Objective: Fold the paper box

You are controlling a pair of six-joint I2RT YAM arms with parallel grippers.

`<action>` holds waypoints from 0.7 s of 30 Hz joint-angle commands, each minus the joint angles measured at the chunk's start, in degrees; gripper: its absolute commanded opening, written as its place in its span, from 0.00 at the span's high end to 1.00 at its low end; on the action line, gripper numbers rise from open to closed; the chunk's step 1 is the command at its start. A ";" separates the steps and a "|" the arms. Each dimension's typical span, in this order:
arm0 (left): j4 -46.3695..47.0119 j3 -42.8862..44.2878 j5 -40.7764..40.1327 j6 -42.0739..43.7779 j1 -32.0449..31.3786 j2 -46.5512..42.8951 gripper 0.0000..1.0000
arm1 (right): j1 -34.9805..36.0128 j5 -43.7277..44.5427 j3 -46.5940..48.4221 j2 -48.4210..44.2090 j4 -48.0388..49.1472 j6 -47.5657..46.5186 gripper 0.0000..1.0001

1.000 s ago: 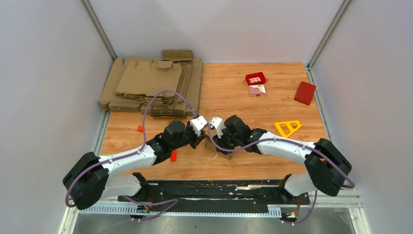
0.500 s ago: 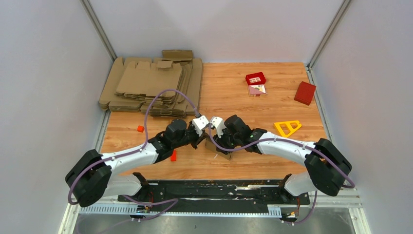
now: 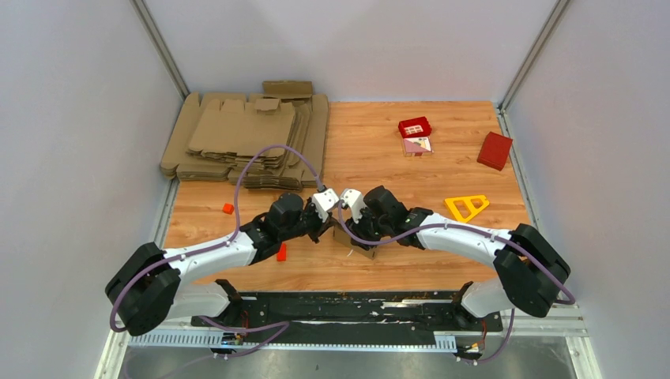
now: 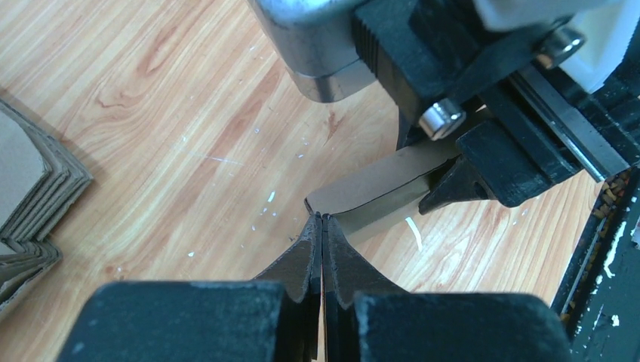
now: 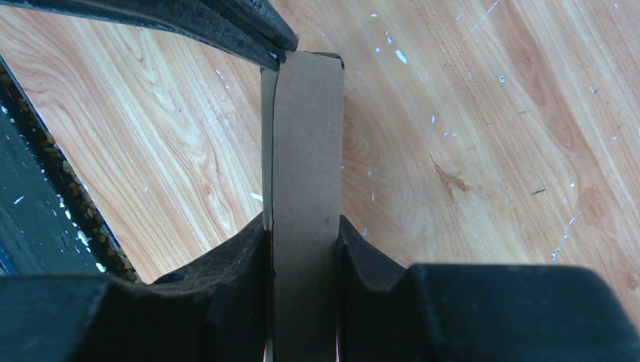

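Observation:
The paper box is a small brown cardboard piece held low over the wooden table near its front middle. My right gripper is shut on it; in the right wrist view the box stands as a narrow brown strip between my right gripper's jaws. My left gripper is shut, and its tips touch the corner of the box's flap. In the right wrist view the left fingers meet the box's far left corner. The rest of the box is hidden under the grippers.
A big pile of flat cardboard blanks lies at the back left, and its edge shows in the left wrist view. A red box, a red tray and a yellow triangle lie to the right. Two small red blocks lie to the left.
My left gripper has moved slightly right, up to the box's edge. The right gripper and the box have stayed put.

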 commanded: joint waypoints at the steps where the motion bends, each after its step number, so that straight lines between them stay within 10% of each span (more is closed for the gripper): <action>1: -4.94 -1.02 0.24 -2.13 0.03 0.73 1.00 | 0.66 -0.57 0.41 1.55 -1.68 -0.64 0.79; 4: -5.00 -1.39 0.18 -3.34 0.03 -0.30 1.00 | 0.65 -0.65 0.46 1.56 -1.65 -0.58 0.79; 11: 1.38 -5.48 -4.57 -10.03 0.89 -9.43 0.50 | 0.66 -0.86 0.38 1.31 -1.63 -0.60 0.79; 21: 8.04 -3.53 -2.53 -22.90 5.74 -5.59 0.44 | 0.66 -1.09 0.19 1.05 -1.51 -0.57 0.79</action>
